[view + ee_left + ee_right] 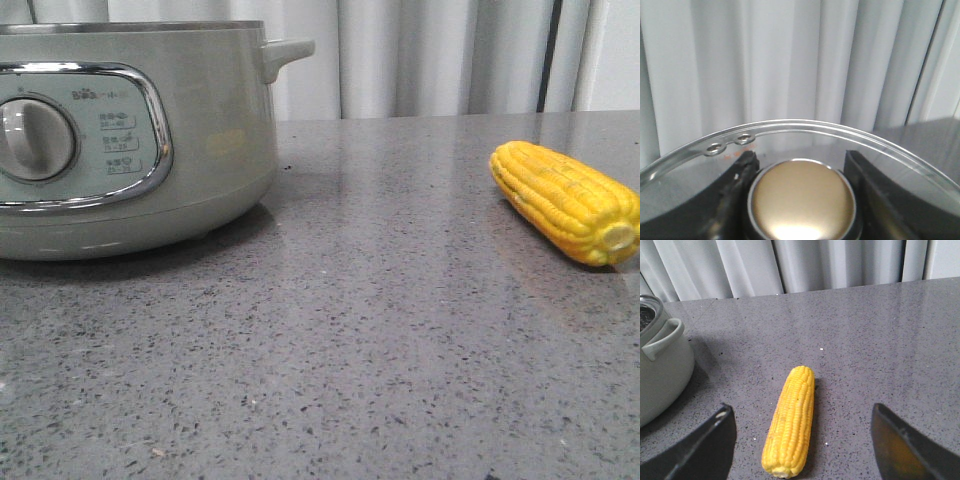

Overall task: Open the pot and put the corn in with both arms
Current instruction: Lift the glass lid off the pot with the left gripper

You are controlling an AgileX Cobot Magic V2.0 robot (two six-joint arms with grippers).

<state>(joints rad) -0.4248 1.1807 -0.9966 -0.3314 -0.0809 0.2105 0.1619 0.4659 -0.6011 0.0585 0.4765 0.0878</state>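
- Straddling the gold knob (802,200) of a clear glass lid (840,134), the left pincer (801,172) has a dark finger on each side of it, holding the lid up off the pot.
- That placement makes sense: the knob is the lid's only handle, so opening the pot (130,140) had to start there.
- The pot stands on the grey speckled table (350,360) at the left in the front view, dial and control panel facing the camera, its left side cut off by the frame.
- The corn (570,200) lies flat on the table, well apart from the pot on the right, pale stub end toward the front camera.
- The right pincer (802,440) hovers above it with fingers spread wide, one either side of the cob, touching nothing.
- That span lines up for a grasp across the cob's width, which I judge the surest hold on a thing that could roll.
- Only the corn step looks unfinished: corn still on the table.
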